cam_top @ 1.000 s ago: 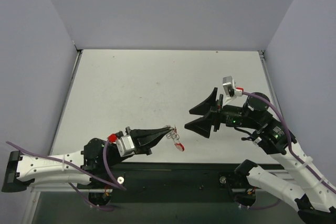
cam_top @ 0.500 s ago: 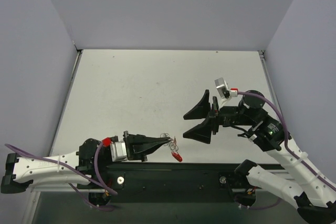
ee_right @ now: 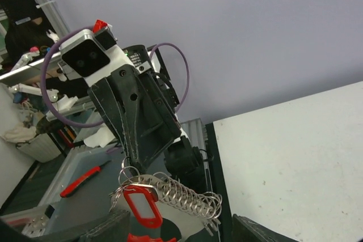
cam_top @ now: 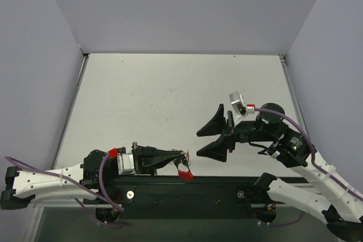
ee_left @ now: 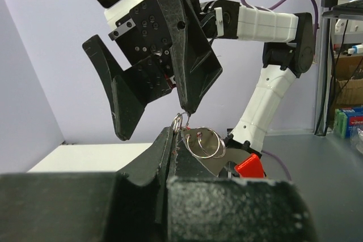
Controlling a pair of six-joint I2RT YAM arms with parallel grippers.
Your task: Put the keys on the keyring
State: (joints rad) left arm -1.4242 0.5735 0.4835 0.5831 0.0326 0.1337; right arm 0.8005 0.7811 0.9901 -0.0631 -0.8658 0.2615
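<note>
My left gripper [cam_top: 179, 155] pinches the keyring [cam_top: 185, 173] tight; my right gripper [cam_top: 198, 143], wide open, sits just right of it.

- The white table [cam_top: 170, 89], faintly speckled, spreads out ahead of my left gripper [cam_top: 182, 155] and right gripper [cam_top: 198, 143].
- Plain lilac walls close it in: the back wall [cam_top: 181, 9] far ahead, and a side wall [cam_top: 34, 83] outboard of each gripper.
- A black strip [cam_top: 193, 188] runs just behind both tips.
- Past my right gripper, metal shelving [ee_left: 343, 55] holds boxes [ee_left: 347, 120].
- The light is soft and even.
</note>
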